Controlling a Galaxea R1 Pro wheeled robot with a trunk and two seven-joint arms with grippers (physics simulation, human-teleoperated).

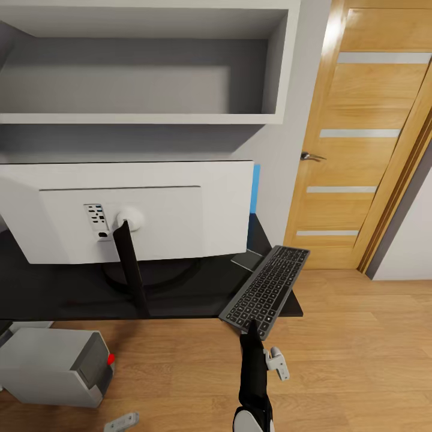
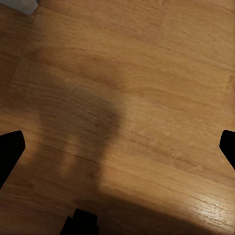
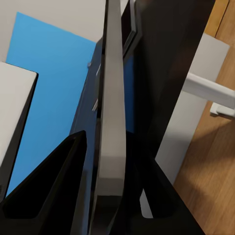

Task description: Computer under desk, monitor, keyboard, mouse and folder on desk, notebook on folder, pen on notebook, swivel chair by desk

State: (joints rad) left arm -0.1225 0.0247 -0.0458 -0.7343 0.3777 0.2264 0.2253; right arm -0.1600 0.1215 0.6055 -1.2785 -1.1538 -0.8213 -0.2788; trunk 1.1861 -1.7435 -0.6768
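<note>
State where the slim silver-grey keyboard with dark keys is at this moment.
In the head view, the slim silver-grey keyboard lies tilted at the matt black desk's right front corner, right of the white-backed monitor, its near end held by the right gripper.

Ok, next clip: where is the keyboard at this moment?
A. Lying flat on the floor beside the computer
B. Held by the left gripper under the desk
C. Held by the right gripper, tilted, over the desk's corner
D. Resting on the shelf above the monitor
C: the head view shows the keyboard tilted over the corner of the desk, its near end at the right gripper, whose jaws straddle its edge in the right wrist view.
</note>
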